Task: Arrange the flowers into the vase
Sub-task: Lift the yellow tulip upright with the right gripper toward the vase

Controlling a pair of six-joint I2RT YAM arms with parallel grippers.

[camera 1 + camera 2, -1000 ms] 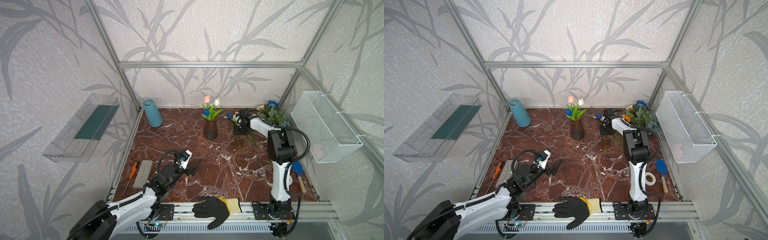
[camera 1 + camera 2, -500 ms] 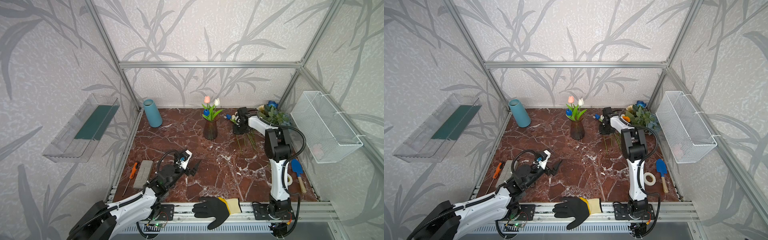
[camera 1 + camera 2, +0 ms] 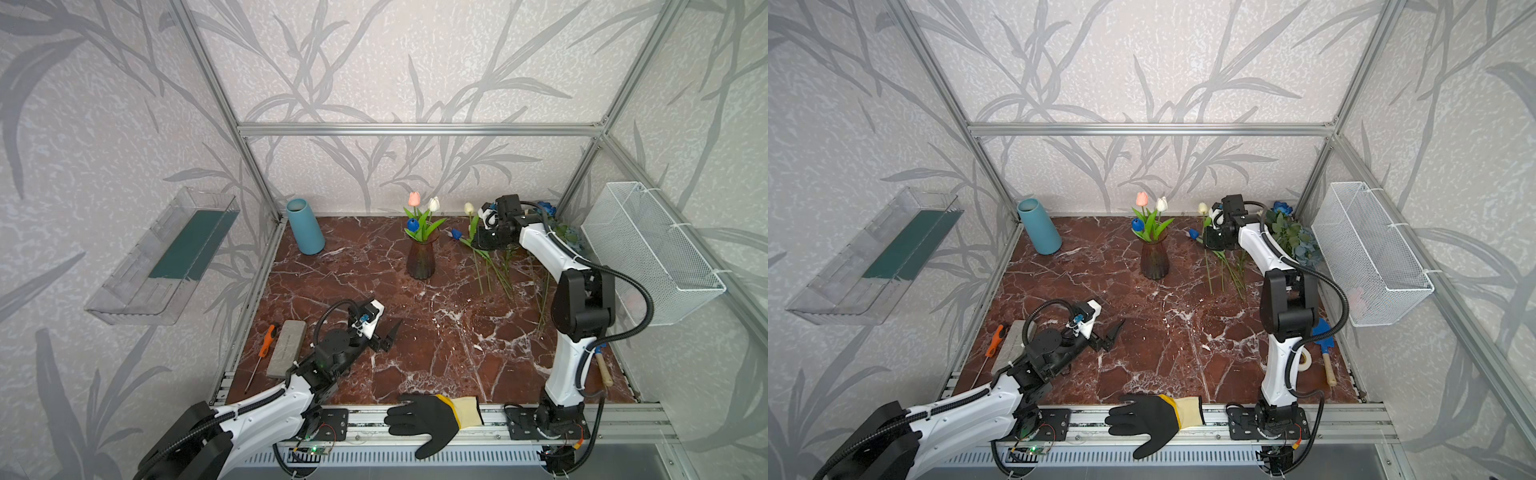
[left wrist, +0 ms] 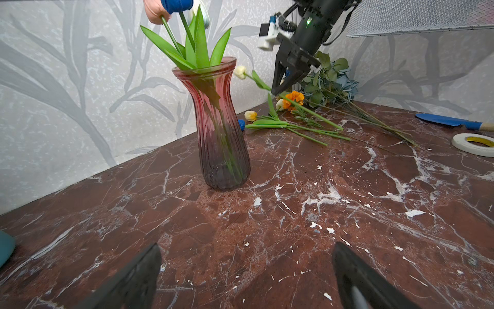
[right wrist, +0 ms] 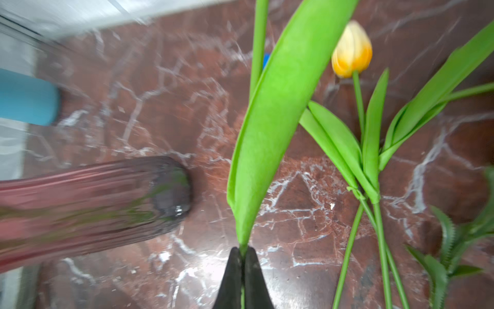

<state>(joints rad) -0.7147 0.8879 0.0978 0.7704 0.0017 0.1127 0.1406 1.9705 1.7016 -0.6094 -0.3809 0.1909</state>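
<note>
- The table (image 3: 436, 353) is smooth, hard marble. We judge that a vase pushed sideways can slide or tip on it with nothing to stop it.
- The heap of loose flowers (image 4: 318, 93) lies at the far right, near the wall, with the stems crossing each other. If one stem is pulled out, it can drag its neighbours along or scatter them.
- The vase (image 3: 422, 259) stands upright in the far middle, near the heap. It already holds three tulips, and their leaves fill the narrow mouth. A new stem can hit the rim or the leaves and miss the opening, and a hard push can knock over this tall vase.
- The right gripper (image 4: 276, 91) is closed on the stem of a cream tulip, just under its big leaf. Only the thin tips pinch the stem, so the flower can turn or slip in the grip.
- The left gripper (image 4: 244, 275) stands wide open and empty, low over the front of the table and well apart from the vase. From there it cannot steady the vase.
- The cream tulip (image 3: 468, 208) has its head raised, while its lower stem slants down toward the heap. We cannot tell if the end touches the table. The stem end can catch there when lifted.
- The yellow tulip (image 5: 352, 50) lies just beside the held stem, and its leaves may hook onto it.
</note>
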